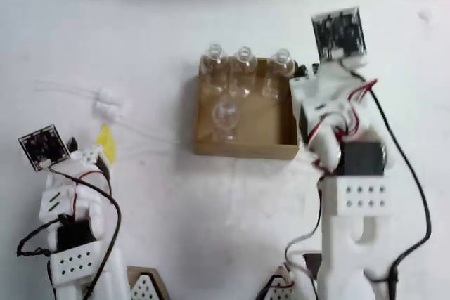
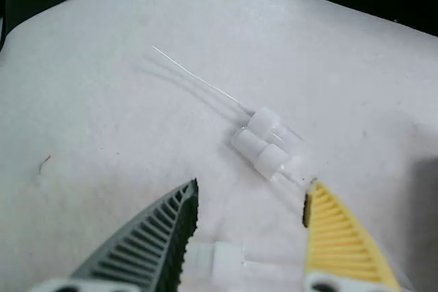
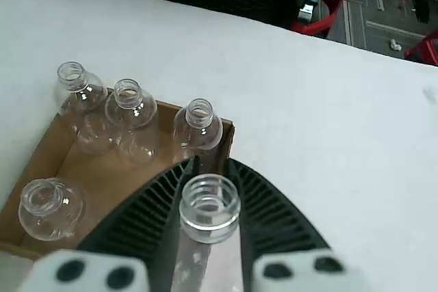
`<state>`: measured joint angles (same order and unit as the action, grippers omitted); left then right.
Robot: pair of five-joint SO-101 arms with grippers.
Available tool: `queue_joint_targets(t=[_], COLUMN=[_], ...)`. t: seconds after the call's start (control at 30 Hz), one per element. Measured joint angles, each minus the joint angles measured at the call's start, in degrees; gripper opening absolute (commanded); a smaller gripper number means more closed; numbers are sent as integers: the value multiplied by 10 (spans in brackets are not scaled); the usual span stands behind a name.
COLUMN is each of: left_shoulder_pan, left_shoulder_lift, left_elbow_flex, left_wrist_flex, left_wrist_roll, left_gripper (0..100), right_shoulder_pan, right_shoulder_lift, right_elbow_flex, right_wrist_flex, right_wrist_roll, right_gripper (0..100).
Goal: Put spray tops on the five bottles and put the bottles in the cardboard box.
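Although the right arm [image 1: 330, 103] hid its load in the high view, the wrist view showed the right jaws shut on the neck of a clear, uncapped bottle [image 3: 209, 210]. Its body was cut off below, at the cardboard box [image 1: 246, 150] edge; over or outside it could not be told. In the box stood a row of three bottles [image 3: 127, 111] and a fourth bottle [image 3: 44, 206] apart. The left jaws gaped wide above the desk [image 2: 102, 135] near two spray tops [image 2: 263, 145]. A third spray top [image 2: 222, 261] lay between them, half cut off, its tube faint.
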<state>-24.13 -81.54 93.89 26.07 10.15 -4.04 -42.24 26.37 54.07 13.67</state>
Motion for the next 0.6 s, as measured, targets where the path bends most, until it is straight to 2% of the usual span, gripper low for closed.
queue_joint_targets(t=[0.23,0.6], left_shoulder_pan=[0,0], left_shoulder_lift=[0,0], left_elbow_flex=[0,0], left_wrist_flex=[0,0], left_wrist_roll=[0,0], left_gripper=[237,237], right_shoulder_pan=[-49,-61], right_shoulder_lift=[-112,-114], right_elbow_flex=[173,318], right_wrist_flex=[-157,-380], right_wrist_roll=[-3,-3], right_gripper=[17,17])
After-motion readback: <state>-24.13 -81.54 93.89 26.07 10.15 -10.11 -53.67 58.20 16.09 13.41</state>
